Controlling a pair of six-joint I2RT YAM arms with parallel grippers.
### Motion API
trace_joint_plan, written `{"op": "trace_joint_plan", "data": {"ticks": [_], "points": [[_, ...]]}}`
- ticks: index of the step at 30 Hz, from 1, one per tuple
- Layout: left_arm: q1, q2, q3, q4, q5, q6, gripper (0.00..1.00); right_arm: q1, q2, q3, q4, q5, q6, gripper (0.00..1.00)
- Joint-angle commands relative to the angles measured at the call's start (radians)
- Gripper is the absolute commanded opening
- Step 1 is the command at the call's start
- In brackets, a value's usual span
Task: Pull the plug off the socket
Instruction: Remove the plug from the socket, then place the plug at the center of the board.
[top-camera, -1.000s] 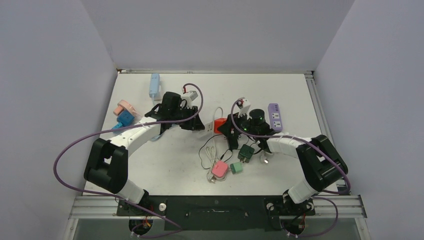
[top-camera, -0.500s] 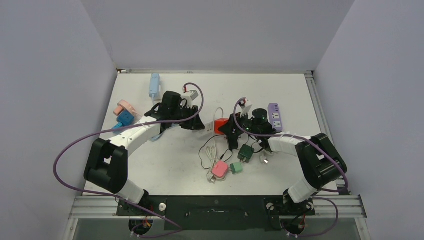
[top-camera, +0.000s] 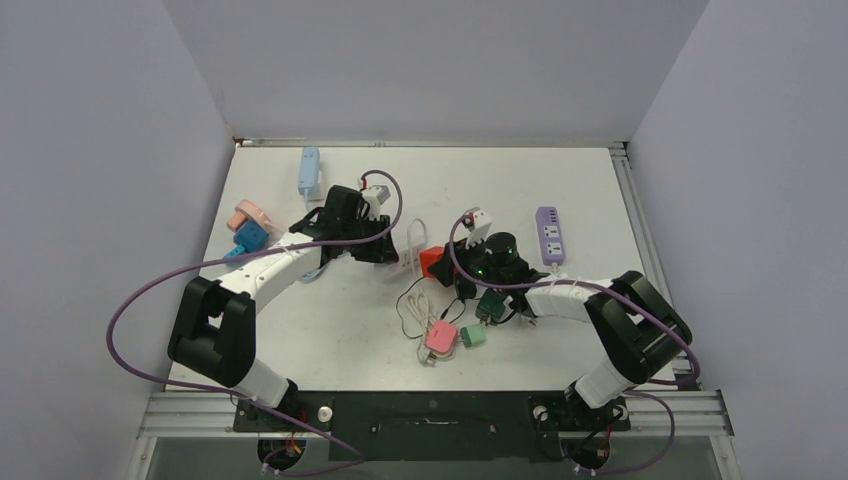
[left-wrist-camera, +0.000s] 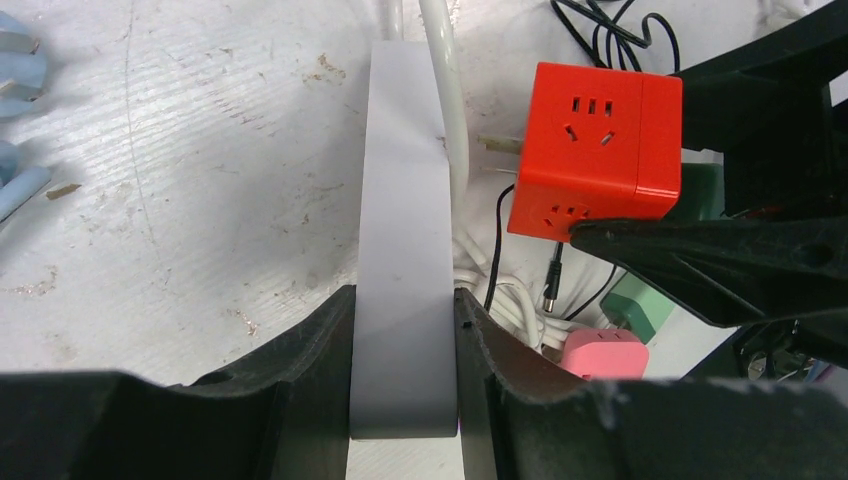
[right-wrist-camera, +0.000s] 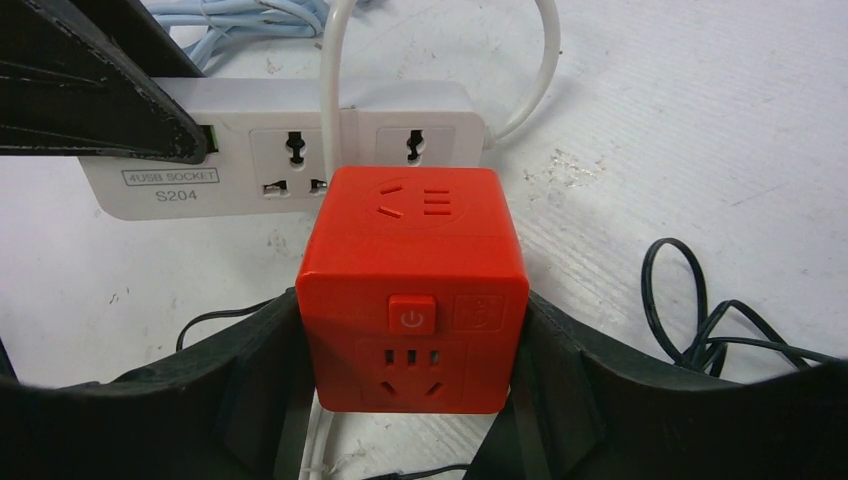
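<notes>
My left gripper (left-wrist-camera: 403, 330) is shut on the end of a white power strip (left-wrist-camera: 403, 230), the socket, which is held up off the table. The right gripper (right-wrist-camera: 412, 370) is shut on a red cube plug (right-wrist-camera: 412, 280), its jaws pressing both side faces. In the left wrist view the red cube (left-wrist-camera: 595, 140) sits just right of the strip, and its metal prongs (left-wrist-camera: 500, 146) show bare in the gap. From above, the strip (top-camera: 407, 255) and cube (top-camera: 432, 261) sit mid-table between the two grippers.
A pink adapter (top-camera: 439, 338), a light green one (top-camera: 473, 335) and a dark green one (top-camera: 492, 303) lie with tangled cables near the right arm. A purple strip (top-camera: 549, 234) is at the right, a light blue strip (top-camera: 309, 171) at the back left, and pink and blue plugs (top-camera: 247, 227) at the left edge.
Both grippers have shifted left with what they hold. The white cable loop followed the strip, and the right arm has swung in over the dark green adapter.
</notes>
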Motion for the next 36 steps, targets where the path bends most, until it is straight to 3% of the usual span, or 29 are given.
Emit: {"op": "trace_joint_plan", "data": {"ticks": [1, 15, 31, 36], "points": [[0.003, -0.032, 0.055, 0.017, -0.007, -0.015, 0.0, 0.015, 0.021, 0.006, 0.11, 0.046, 0.002, 0.05], [0.055, -0.052, 0.042, 0.035, -0.036, -0.031, 0.0, -0.001, -0.069, -0.029, 0.114, 0.008, -0.01, 0.05], [0.156, -0.276, -0.062, 0.222, 0.052, -0.076, 0.0, 0.171, -0.425, -0.153, -0.283, 0.282, 0.06, 0.07], [0.172, -0.337, -0.083, 0.272, 0.06, -0.095, 0.0, 0.217, -0.453, -0.195, -0.333, 0.355, 0.101, 0.14]]}}
